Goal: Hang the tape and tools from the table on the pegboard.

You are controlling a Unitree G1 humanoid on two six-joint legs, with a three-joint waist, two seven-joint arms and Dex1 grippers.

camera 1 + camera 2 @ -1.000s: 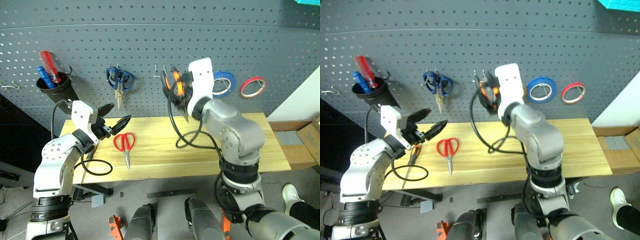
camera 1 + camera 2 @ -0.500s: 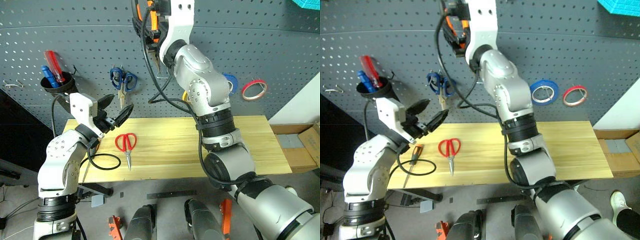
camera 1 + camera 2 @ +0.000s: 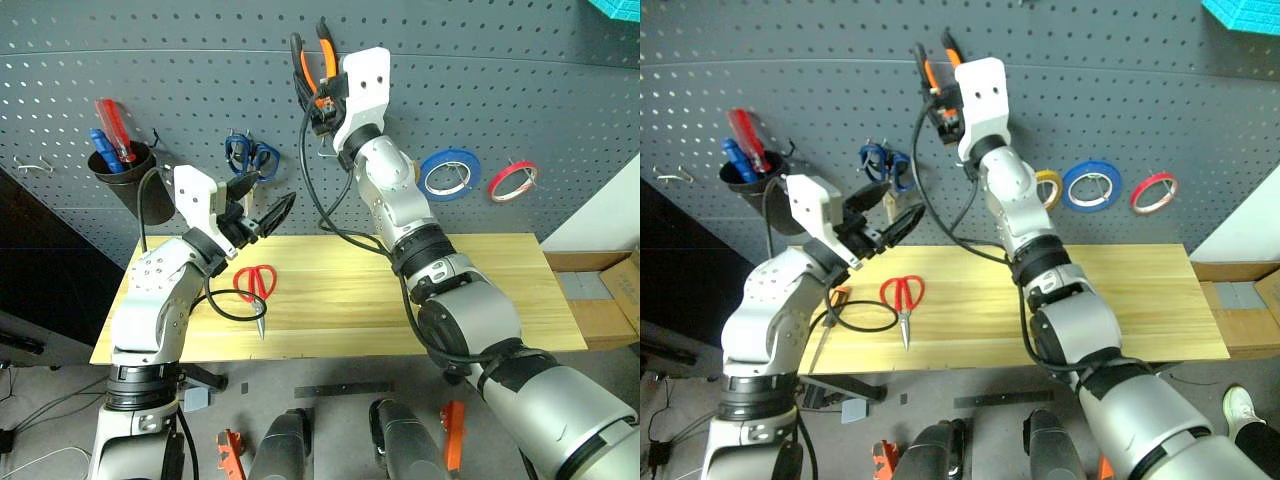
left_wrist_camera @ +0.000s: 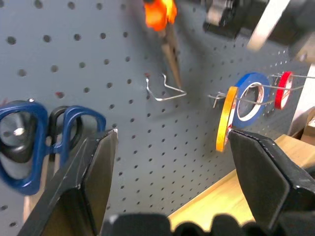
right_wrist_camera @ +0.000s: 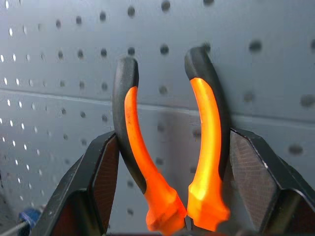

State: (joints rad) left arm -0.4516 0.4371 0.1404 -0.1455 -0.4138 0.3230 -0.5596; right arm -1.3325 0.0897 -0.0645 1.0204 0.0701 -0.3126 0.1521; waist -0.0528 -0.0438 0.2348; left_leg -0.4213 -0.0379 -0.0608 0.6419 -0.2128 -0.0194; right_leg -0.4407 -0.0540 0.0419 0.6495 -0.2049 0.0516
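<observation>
While raised, right gripper (image 3: 322,88) apparently clasping pliers (image 3: 312,62)

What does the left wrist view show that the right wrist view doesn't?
Left wrist view alone: the pliers' nose above a bare metal hook, the blue-handled scissors, the yellow tape, blue tape and red tape on their pegs, a table corner and the open left claw.

Right wrist view alone: the right claw shut on the pliers' handles.

Both: the pegboard and the pliers.
</observation>
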